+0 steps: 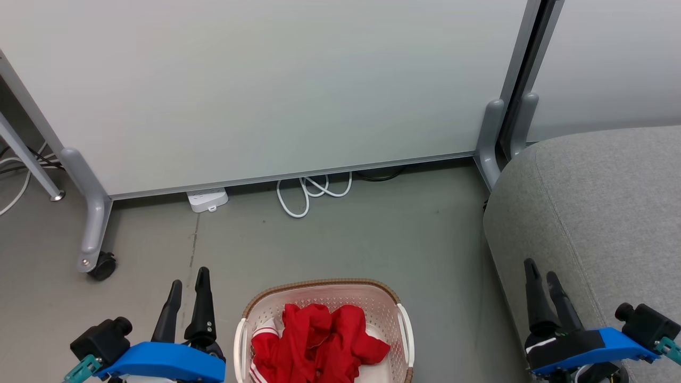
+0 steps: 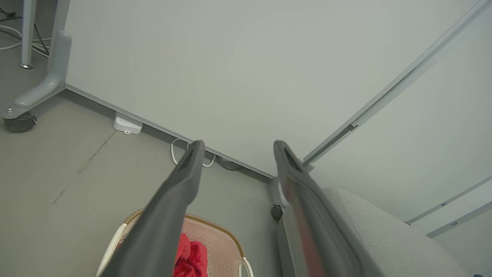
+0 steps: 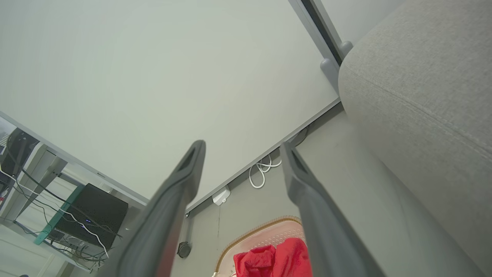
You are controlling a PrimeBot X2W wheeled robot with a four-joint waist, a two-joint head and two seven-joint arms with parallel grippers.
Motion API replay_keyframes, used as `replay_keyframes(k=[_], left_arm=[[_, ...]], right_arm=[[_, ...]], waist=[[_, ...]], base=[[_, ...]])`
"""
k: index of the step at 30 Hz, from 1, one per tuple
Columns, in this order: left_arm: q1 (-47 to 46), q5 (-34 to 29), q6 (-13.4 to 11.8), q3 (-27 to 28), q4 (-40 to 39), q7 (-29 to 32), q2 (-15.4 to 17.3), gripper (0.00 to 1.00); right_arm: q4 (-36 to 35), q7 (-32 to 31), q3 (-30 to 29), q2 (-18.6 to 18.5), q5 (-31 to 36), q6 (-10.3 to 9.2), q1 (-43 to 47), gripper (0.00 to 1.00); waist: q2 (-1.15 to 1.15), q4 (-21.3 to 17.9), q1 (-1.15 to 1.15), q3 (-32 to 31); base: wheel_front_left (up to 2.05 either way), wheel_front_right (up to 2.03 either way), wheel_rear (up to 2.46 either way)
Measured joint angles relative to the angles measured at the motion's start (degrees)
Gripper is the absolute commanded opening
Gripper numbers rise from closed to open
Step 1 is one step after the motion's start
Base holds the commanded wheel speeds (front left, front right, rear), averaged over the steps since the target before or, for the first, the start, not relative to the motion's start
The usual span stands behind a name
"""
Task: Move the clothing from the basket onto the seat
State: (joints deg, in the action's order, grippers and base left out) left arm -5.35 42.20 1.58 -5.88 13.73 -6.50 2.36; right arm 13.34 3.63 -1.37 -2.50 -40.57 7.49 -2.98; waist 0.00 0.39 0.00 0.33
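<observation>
Nearest, at lower left: left gripper (image 1: 189,276), fingers spread apart and empty, poised above the floor (image 1: 372,239) just left of the basket (image 1: 319,283).

At lower right: right gripper (image 1: 540,267), likewise spread and empty, poised over the near edge of the seat (image 1: 601,202).

Between the two: basket standing on the floor, holding the clothing (image 1: 319,335) as a crumpled red heap, with a white red-striped band at its left side.

To the right of the basket: seat, separated from it by a strip of floor and standing higher than the basket rim.

Farther back along the floor:
- a black caster (image 1: 102,266) under a grey partition foot (image 1: 96,213) at left
- a white power strip (image 1: 207,199)
- a looped white cable (image 1: 306,194)
- a dark cable (image 1: 380,174), tucked at the base of the partition panel (image 1: 266,90)

Farthest: a second panel (image 1: 612,64) behind the seat, joined to the first at a grey post with a dark slit.
</observation>
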Motion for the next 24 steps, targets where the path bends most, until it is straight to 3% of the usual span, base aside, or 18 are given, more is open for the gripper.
replay_keyframes(k=[24], left_arm=[[-1.1,-12.9,-1.6,-2.6,0.9,-3.6,0.1,1.00]], right_arm=[[-1.3,0.7,0.1,-0.1,14.5,0.00,0.4,1.00]], waist=[[0.00,0.1,0.00,-0.1]], base=[[0.00,0.00,0.00]])
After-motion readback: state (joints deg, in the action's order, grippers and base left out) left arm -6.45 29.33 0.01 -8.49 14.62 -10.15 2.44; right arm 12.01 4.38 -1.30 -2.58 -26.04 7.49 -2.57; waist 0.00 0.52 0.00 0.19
